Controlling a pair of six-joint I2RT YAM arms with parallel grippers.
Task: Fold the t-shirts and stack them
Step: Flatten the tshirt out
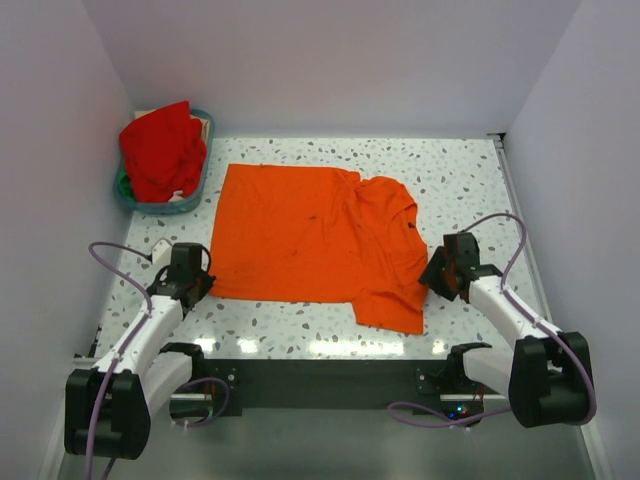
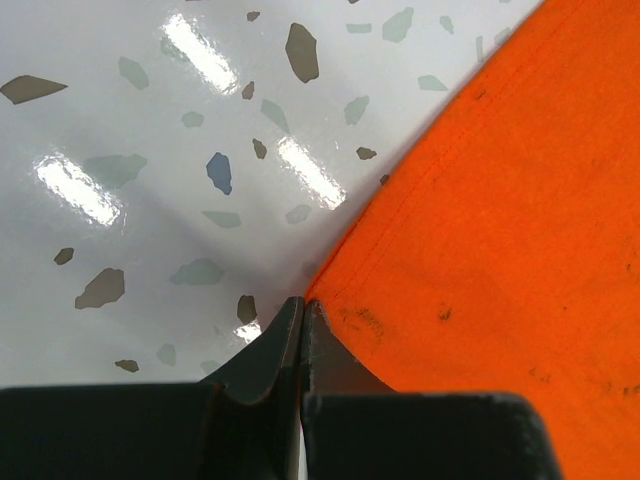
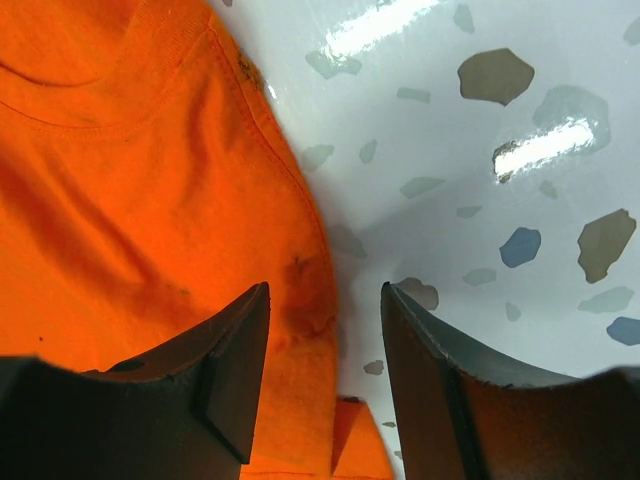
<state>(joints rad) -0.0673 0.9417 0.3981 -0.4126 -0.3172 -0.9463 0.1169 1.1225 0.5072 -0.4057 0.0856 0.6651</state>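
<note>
Two t-shirts: orange t-shirt [image 1: 300,235] spread on speckled table [image 1: 450,170], right side rumpled; red t-shirt [image 1: 160,150] heaped in basket [image 1: 150,207], far left. Left gripper [image 2: 301,310] jaws together, tips at orange hem; pinch unclear. Right gripper [image 3: 325,290] part-open, straddling orange edge, holding nothing.

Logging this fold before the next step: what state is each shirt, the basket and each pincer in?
orange t-shirt: spread on the table, right side rumpled and partly doubled over.
red t-shirt: crumpled, heaped in the basket.
basket: upright, holding the red t-shirt.
left pincer: shut at the orange t-shirt's near-left corner; grip unclear.
right pincer: open, straddling the orange t-shirt's right edge.
</note>
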